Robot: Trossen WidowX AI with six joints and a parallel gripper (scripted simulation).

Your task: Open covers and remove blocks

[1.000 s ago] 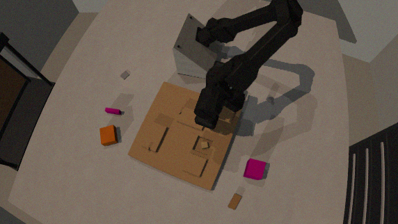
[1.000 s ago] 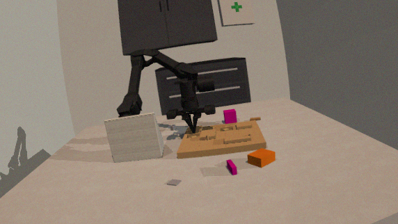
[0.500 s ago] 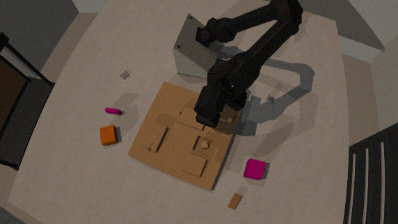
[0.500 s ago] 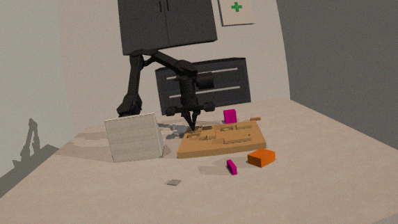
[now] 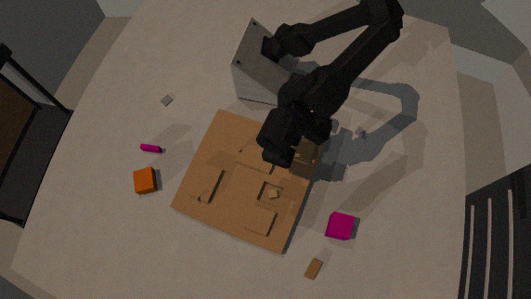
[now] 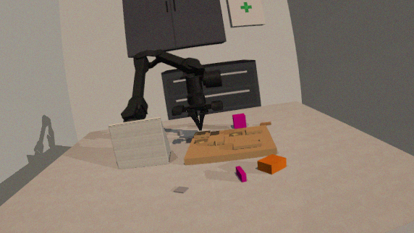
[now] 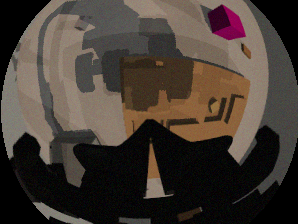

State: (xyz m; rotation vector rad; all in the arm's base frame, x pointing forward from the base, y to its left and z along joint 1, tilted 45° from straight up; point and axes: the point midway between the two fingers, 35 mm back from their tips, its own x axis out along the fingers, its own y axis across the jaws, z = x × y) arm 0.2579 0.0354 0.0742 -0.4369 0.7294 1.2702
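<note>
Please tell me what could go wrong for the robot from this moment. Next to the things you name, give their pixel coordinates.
The closed gripper (image 6: 200, 129) (image 7: 149, 121) hangs low above the wooden board (image 5: 195, 186) (image 6: 217, 157) (image 7: 240, 80), so its tips might catch a raised edge. The small block (image 5: 273, 193) (image 7: 214, 106) sits inside a square well, so the fingers may hit the walls when grasping it.

And there's the dark wall cabinet (image 6: 148, 29), green-cross panel (image 6: 237, 17) just beside it! Below, a dark unit (image 5: 499, 232) (image 6: 235, 82) shows pale bars.
</note>
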